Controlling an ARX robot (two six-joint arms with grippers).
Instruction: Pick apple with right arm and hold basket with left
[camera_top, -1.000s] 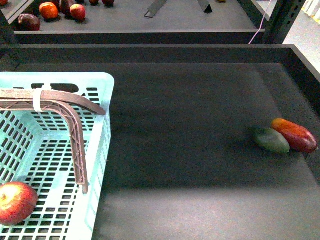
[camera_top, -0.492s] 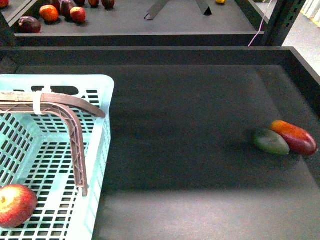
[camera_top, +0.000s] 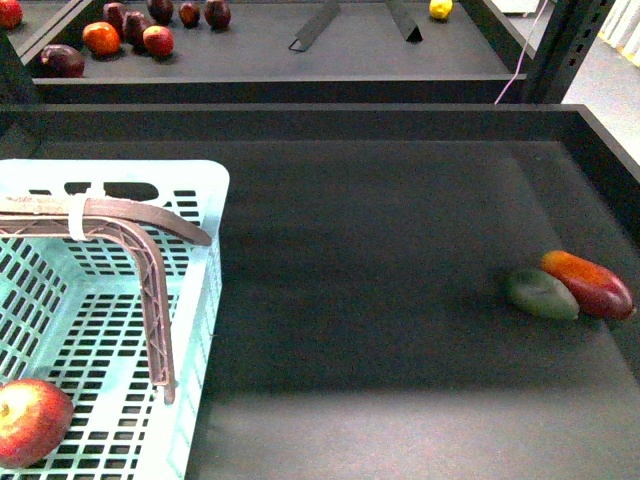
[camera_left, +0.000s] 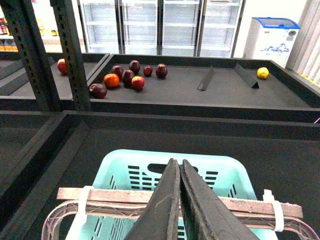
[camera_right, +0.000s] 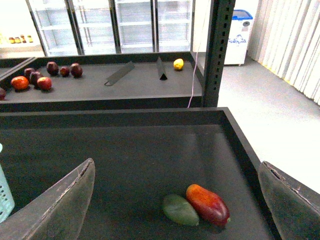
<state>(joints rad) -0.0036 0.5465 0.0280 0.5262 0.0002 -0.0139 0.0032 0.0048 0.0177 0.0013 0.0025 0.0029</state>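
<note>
The red apple (camera_top: 30, 420) lies on the floor of the pale turquoise basket (camera_top: 215, 250), at the near left of the front view. The basket's brown lattice handle (camera_top: 150, 290) carries a white zip tie. Neither gripper shows in the front view. In the left wrist view my left gripper (camera_left: 177, 162) is shut, its fingers pressed together above the handle (camera_left: 100, 197), with nothing seen between them. My right gripper (camera_right: 176, 164) is wide open over the dark shelf, far from the apple, which is out of the right wrist view.
A green mango (camera_top: 541, 294) and a red-orange mango (camera_top: 588, 284) lie touching at the right of the shelf, below the right gripper's fingers (camera_right: 70, 200). The shelf has raised dark walls (camera_top: 600, 140). Several dark-red and orange fruits (camera_top: 130, 30) and a yellow fruit (camera_top: 440, 9) lie on the back shelf.
Everything sits a little lower in the front view, and more of the back shelf shows. The apple stays in the basket and the mangoes stay together.
</note>
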